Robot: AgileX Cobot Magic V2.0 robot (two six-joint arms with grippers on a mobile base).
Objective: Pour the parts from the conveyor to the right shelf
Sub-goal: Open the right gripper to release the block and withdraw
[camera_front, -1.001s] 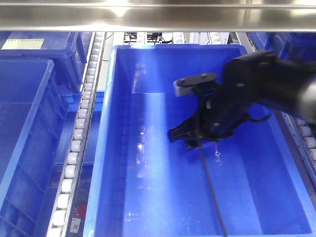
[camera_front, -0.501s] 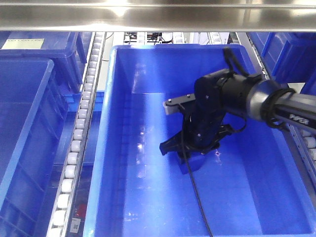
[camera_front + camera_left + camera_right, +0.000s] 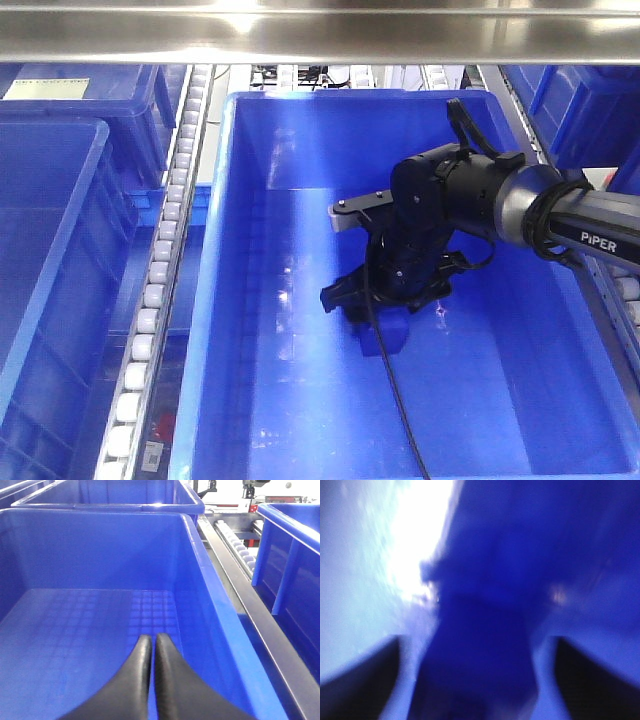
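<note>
Centre frame, the right claw (image 3: 375, 318) is open around a blue part (image 3: 385, 338) low inside the bin (image 3: 240, 300): light, stiff, probably slick plastic (blurry wrist view). Left claw (image 3: 151, 652) is closed, empty.

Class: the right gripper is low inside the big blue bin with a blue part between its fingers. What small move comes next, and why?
Probably lift the open right gripper away and leave the blue part: it sits low over the bin floor, well inside the walls.
</note>
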